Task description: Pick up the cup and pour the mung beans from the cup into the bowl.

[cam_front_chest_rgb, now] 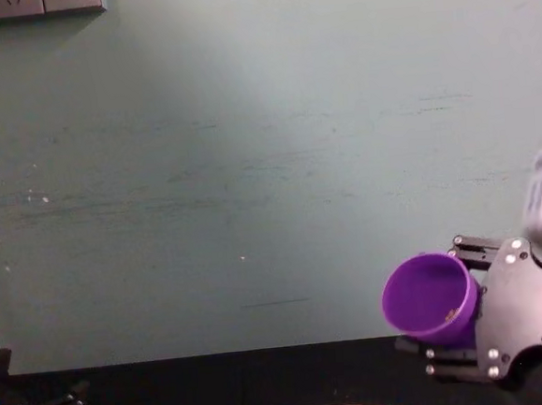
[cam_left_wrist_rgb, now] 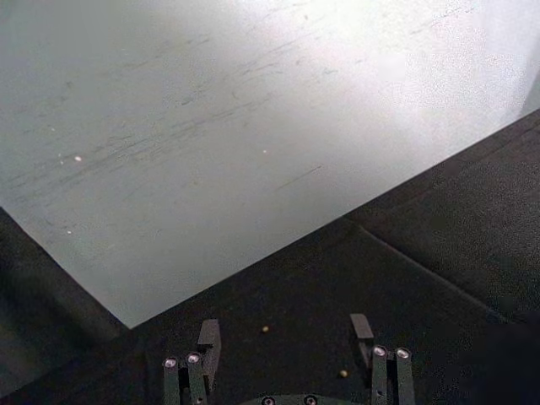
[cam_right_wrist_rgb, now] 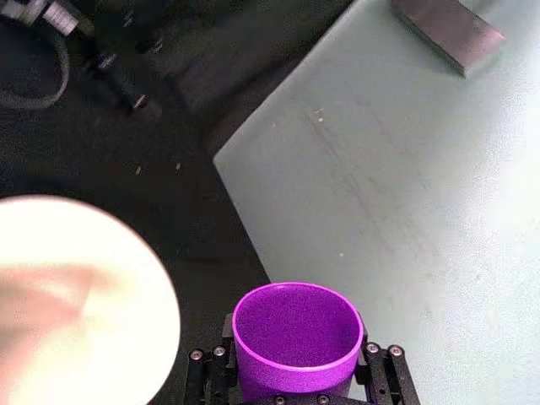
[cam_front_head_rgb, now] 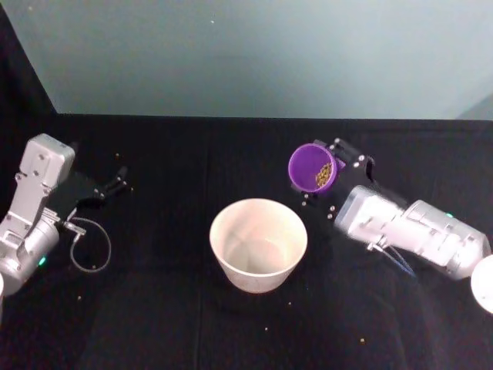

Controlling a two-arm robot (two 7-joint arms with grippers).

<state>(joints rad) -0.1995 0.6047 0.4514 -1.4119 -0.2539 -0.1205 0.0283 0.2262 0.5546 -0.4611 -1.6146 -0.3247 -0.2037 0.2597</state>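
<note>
- While your right gripper [cam_right_wrist_rgb: 295,371] clamps the cup [cam_front_head_rgb: 308,163] tilted toward the bowl [cam_front_head_rgb: 258,203], mung beans [cam_front_head_rgb: 322,177] still lie deep inside the cup.
- Your left gripper [cam_front_head_rgb: 115,181] sits parked, jaws apart and empty.

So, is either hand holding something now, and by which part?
The right hand holds the cup by its outer wall, one finger on each side below the rim. The left hand is open and holds nothing.
</note>
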